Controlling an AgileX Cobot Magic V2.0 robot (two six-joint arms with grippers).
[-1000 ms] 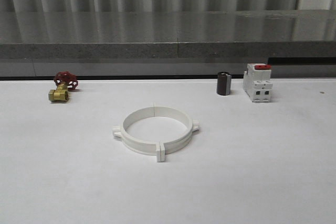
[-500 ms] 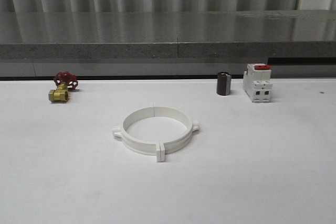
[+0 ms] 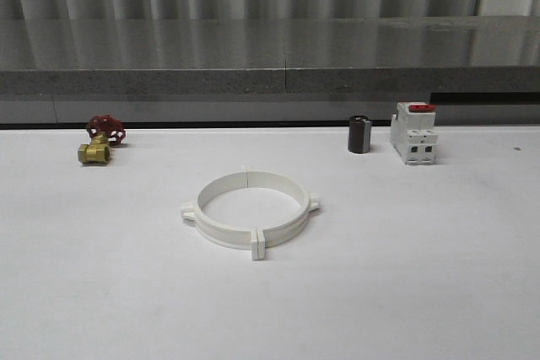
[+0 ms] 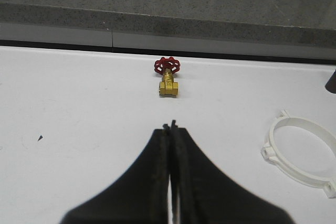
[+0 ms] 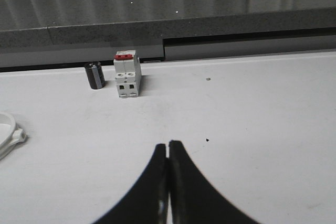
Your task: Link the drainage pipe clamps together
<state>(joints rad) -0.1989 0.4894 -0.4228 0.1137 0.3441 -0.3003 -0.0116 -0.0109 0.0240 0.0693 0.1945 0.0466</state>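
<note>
Mid-worktop (image 3: 422,276): two clamps (image 3: 251,208) joined as one ring; one valve (image 3: 99,142) at 10 o'clock, one breaker (image 3: 413,133) at 2. No legible writing. Left end effector (image 4: 171,126) and right end effector (image 5: 168,143) clenched, empty.

We note the left gripper (image 4: 171,128) and right gripper (image 5: 168,144): matte black, broad bases curving into thin tips, ribbed inner edges.

even, soft overhead light; the white table (image 3: 422,276) is bright but not blown out. shadows are faint and short. the grey ledge (image 3: 253,56) carries streaky vertical reflections. in both wrist views the near black fingers (image 4: 157,182) are blurred.
</note>
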